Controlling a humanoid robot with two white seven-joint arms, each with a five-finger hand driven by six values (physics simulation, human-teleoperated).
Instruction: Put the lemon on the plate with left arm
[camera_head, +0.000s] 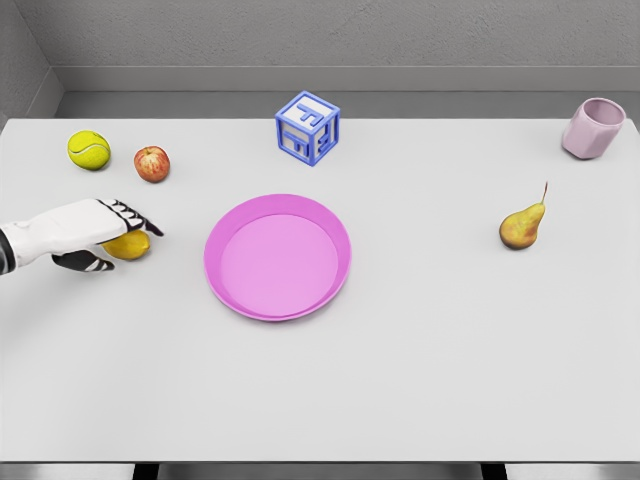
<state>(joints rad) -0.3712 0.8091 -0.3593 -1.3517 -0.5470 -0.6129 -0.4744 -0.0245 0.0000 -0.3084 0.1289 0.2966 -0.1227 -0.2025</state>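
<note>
While the lemon (128, 246) sits on the table (430, 350) left of the pink plate (277, 257), the left hand (85, 230) curls over it, fingers closing around it. Lifting, carrying and placing on the plate all remain undone.

Plate (277, 257) smooth pink plastic (slight sheen); table (450, 350) matt white; tennis ball (89, 150) fuzzy.

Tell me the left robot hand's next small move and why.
Probably close the fingers and lift. The left robot hand lies over the lemon, which sits on the table left of the empty pink plate. Whether the grasp is firm yet is unclear, so secure it before carrying rightward.
</note>
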